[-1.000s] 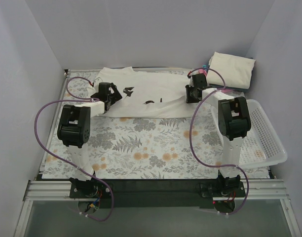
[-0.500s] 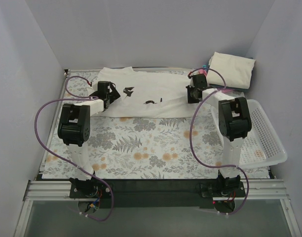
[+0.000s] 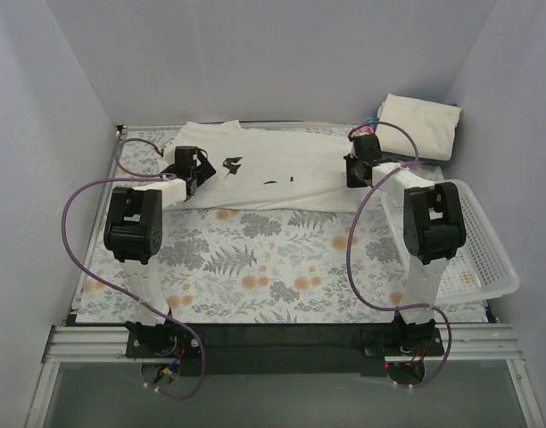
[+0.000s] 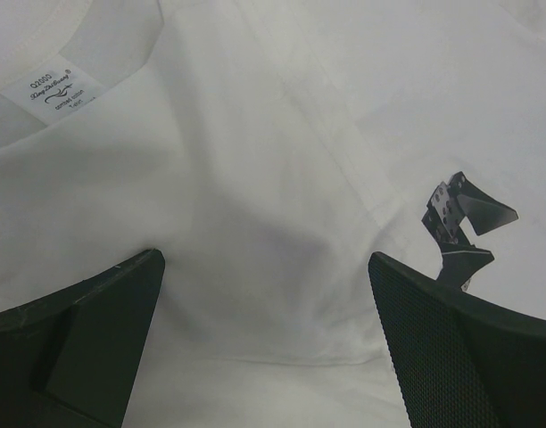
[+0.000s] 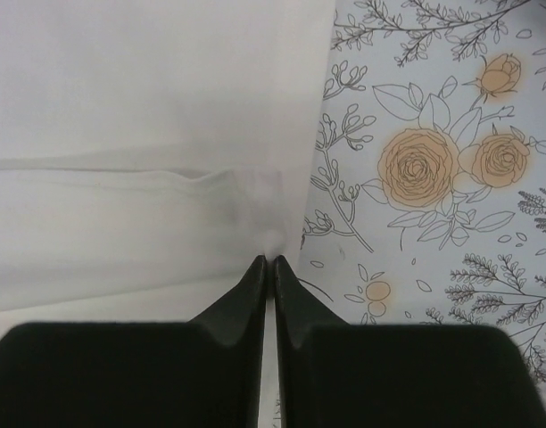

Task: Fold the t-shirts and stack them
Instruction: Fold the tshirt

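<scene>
The job looks partway done. One folded cream t-shirt (image 3: 420,125) already sits in the far right corner of the tabletop (image 3: 273,259), with slivers of pink and blue at its left edge that may belong to other folded pieces beneath it; that cannot be told for sure. The white lattice basket (image 3: 483,241) lies at the right edge, and no shirt shows in it.

The white t-shirt (image 3: 282,174) lies stretched across the far side of the tabletop as a long band, its dark print (image 4: 460,218) and neck label (image 4: 57,92) facing up. It seems to have had at most a first lengthwise fold.

The left claw (image 4: 264,259) stands wide open over the cloth below the collar, holding nothing. The right claw (image 5: 271,260) is pinched closed on the shirt's right edge, where the cloth puckers at its tips.

What is left, by my reading, is the cross folds and then setting this shirt on the folded one.
</scene>
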You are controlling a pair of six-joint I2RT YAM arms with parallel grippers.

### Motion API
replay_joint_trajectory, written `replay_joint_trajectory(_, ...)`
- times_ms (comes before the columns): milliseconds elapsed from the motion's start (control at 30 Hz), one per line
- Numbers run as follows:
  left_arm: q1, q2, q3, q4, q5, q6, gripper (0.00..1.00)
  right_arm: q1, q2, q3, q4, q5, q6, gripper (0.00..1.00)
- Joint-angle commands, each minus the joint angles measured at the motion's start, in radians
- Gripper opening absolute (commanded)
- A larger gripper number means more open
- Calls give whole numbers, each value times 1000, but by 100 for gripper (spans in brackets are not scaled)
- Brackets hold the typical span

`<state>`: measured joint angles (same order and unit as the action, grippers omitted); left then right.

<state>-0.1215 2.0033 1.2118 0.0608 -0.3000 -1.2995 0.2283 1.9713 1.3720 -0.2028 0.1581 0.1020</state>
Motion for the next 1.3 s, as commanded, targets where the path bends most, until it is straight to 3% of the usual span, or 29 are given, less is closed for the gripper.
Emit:
replay_joint_trajectory(0,19,6,2,-42,-41,-4,92,-17,-55,-27,2,57,-1,1)
replay_joint_trajectory(200,16,-18,-3,17,5,22,92,-18,-28,6,-20,38,-2,2)
replay_joint_trajectory(233,14,-43,-3,25,12,29,92,-18,-29,9,-23,37,-2,6)
replay_joint_trajectory(267,13,-57,-4,42,12,38,92,-18,-34,7,-24,37,-1,17)
replay_joint_trajectory(367,3,-130,-24,73,-2,68,92,-17,-74,-5,-24,14,-1,38)
replay_joint_trajectory(467,0,-221,-75,125,-49,91,92,-1,-138,-33,-18,1,-2,46)
replay_joint_trajectory(600,2,-297,-136,145,-149,137,92,42,-222,-91,11,-32,-12,48)
replay_joint_trajectory(800,26,-196,-90,-21,-286,101,92,111,-288,-220,95,-133,-8,49)
replay_joint_trajectory(1267,106,-72,-66,163,-217,187,88,164,-322,-289,135,-187,-10,49)
